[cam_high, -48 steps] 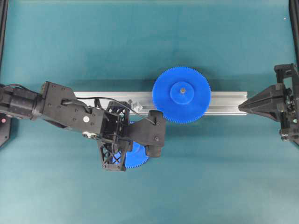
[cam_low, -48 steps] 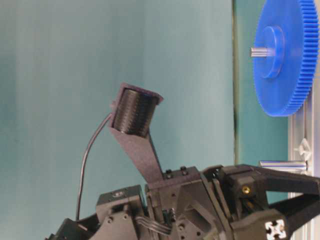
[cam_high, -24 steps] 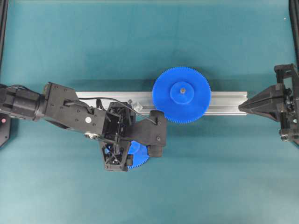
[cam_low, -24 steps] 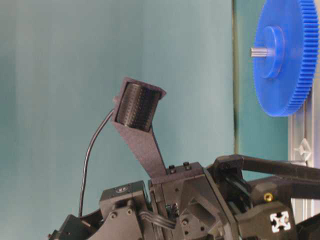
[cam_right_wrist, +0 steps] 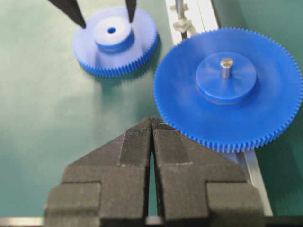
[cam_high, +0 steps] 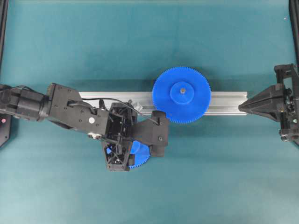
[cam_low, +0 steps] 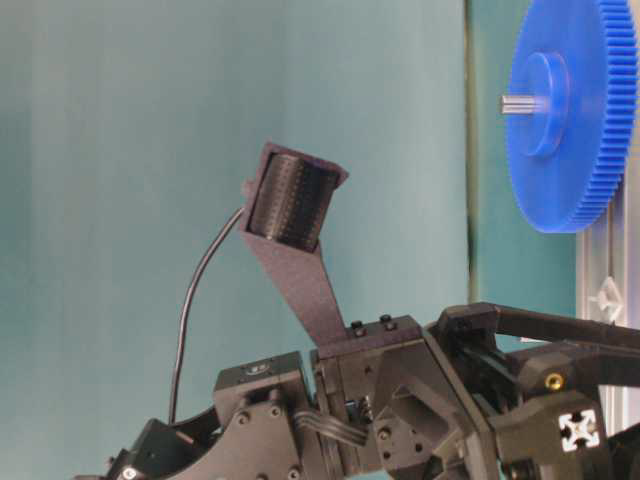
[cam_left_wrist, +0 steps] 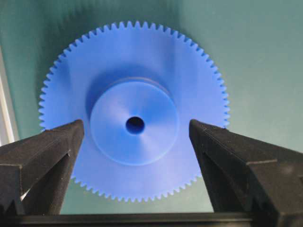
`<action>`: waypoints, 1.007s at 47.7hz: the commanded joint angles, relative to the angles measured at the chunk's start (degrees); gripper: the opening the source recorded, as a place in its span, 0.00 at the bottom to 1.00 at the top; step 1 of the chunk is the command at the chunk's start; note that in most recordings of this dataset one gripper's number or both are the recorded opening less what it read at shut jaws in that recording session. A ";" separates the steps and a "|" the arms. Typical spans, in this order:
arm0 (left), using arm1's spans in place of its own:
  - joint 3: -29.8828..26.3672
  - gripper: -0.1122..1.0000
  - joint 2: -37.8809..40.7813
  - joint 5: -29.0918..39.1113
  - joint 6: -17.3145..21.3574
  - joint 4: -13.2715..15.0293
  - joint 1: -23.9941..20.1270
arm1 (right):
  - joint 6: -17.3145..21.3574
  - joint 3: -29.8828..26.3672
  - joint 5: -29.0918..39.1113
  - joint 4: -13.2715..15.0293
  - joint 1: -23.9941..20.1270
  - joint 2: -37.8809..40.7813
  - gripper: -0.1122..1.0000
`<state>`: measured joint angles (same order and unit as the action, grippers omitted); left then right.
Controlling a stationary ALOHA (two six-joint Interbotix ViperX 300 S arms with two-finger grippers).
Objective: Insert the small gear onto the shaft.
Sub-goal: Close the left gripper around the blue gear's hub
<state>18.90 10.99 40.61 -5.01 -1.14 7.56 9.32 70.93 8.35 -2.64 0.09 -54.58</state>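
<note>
The small gear (cam_left_wrist: pixel 118 71) lies flat on the green mat with its hub and dark centre hole facing up. It is also in the right wrist view (cam_right_wrist: pixel 97 54) and peeks out from under the left arm (cam_high: pixel 139 158). My left gripper (cam_left_wrist: pixel 136 126) hangs open over it, one fingertip (cam_right_wrist: pixel 79 21) on each side of the hub and neither touching it. The shaft (cam_right_wrist: pixel 178 8) rises from its clear base (cam_high: pixel 137 106) on the rail, just left of the large gear. My right gripper (cam_right_wrist: pixel 151 124) is shut and empty at the rail's right end (cam_high: pixel 242 107).
A large blue gear (cam_high: pixel 182 94) sits on its own pin on the long aluminium rail (cam_high: pixel 226 100), which runs left to right across the middle of the mat. The left arm (cam_high: pixel 70 112) crosses the rail's left end. Black frame posts stand at both side edges.
The left jaws have gone from nearly shut to wide open over the small gear. The left wrist has shifted slightly to the right. The right arm has not moved.
</note>
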 commanded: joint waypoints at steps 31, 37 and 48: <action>1.49 0.93 0.26 -2.11 -2.20 -0.09 -0.09 | 1.05 -0.44 -0.53 -0.09 0.09 0.35 0.13; 1.58 0.93 0.44 -2.90 -2.29 -0.09 -0.09 | 1.05 -0.35 -0.62 0.00 0.09 0.35 0.13; 1.23 0.93 0.79 -3.34 -2.20 -0.09 -0.18 | 1.05 -0.35 -0.62 -0.09 0.09 0.26 0.13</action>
<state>21.01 12.74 37.53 -7.21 -1.14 7.47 9.76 71.19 8.26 -2.64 0.09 -54.58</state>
